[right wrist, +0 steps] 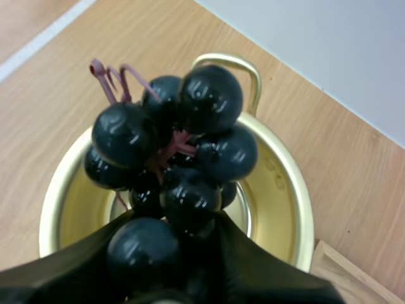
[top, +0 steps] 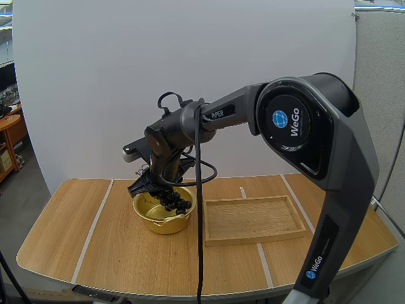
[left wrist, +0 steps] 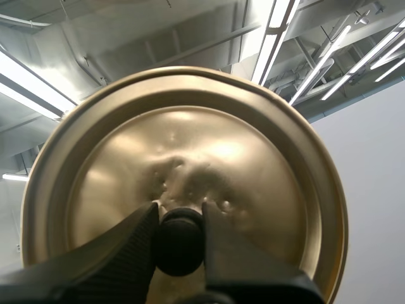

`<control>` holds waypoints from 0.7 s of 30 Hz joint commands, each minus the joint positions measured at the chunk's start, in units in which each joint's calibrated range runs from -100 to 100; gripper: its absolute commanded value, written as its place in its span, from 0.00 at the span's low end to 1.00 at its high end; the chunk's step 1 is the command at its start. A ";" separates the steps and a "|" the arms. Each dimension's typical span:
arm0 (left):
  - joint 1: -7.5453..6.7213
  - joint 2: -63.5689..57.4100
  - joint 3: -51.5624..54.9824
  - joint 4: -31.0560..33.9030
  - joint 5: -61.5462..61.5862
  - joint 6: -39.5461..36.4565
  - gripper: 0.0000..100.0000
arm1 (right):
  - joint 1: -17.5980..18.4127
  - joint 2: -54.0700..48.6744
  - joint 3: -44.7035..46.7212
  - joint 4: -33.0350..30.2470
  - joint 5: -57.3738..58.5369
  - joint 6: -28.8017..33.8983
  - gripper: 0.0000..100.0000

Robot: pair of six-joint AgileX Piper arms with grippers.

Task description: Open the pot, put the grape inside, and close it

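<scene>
An open gold pot stands on the table, left of the wooden tray. My right gripper hangs over the pot's mouth, shut on a bunch of dark grapes. In the right wrist view the grapes are pinched between my fingers directly above the pot, its handle beyond them. In the left wrist view my left gripper is shut on the black knob of the gold lid, held up away from the table with its top face toward the camera.
A shallow wooden tray lies right of the pot, close to it. Bare tabletop stretches to the left and in front of the pot. The right arm's big grey link rises over the table's right side.
</scene>
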State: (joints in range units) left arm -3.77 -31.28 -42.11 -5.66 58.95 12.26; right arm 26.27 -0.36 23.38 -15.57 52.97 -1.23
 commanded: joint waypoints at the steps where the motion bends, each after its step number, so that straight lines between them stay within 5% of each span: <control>1: -0.13 -0.09 -0.33 0.39 -1.60 -0.54 0.00 | -1.15 0.07 2.12 -0.70 1.51 -0.33 0.00; 21: -0.13 -0.09 -0.33 0.39 -1.60 -0.54 0.00 | -1.74 9.97 1.83 -0.99 -4.35 -1.77 0.00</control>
State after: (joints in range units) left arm -3.77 -31.28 -42.11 -5.66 58.95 12.26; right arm 25.03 8.39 24.70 -16.02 44.66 -2.52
